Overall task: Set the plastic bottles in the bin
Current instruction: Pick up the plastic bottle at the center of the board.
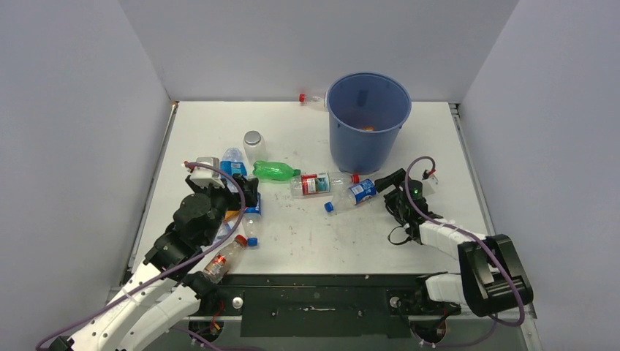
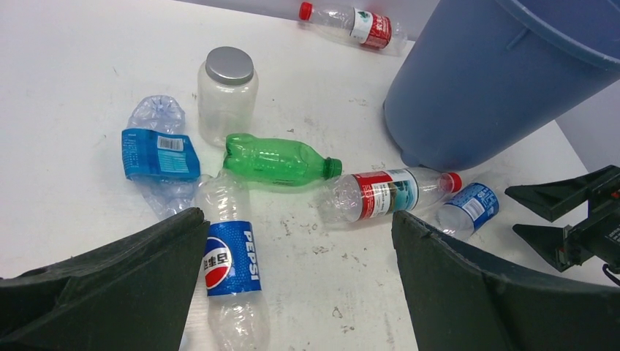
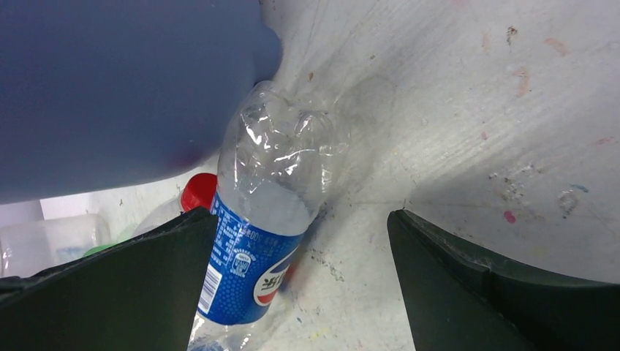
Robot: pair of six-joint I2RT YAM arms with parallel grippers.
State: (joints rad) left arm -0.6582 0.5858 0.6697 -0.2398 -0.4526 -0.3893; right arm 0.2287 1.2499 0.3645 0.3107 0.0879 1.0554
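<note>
The blue bin (image 1: pixel 368 121) stands at the back right; something orange lies inside it. My right gripper (image 1: pixel 387 183) is open by the bin's base. In the right wrist view (image 3: pixel 300 219) a blue Pepsi-labelled bottle (image 3: pixel 263 227) lies between the open jaws, against the left finger, beside the bin (image 3: pixel 124 88). My left gripper (image 2: pixel 298 219) is open and empty over the table, with a Pepsi bottle (image 2: pixel 230 263) by its left finger. Ahead lie a green bottle (image 2: pixel 278 159), a red-labelled bottle (image 2: pixel 384 194) and a crushed blue-labelled bottle (image 2: pixel 157 153).
A clear jar with a metal lid (image 1: pixel 253 142) stands upright left of the bin. A red-capped bottle (image 1: pixel 313 98) lies against the back wall left of the bin. Another red-capped bottle (image 1: pixel 224 258) lies at the table's near edge by the left arm. Walls enclose three sides.
</note>
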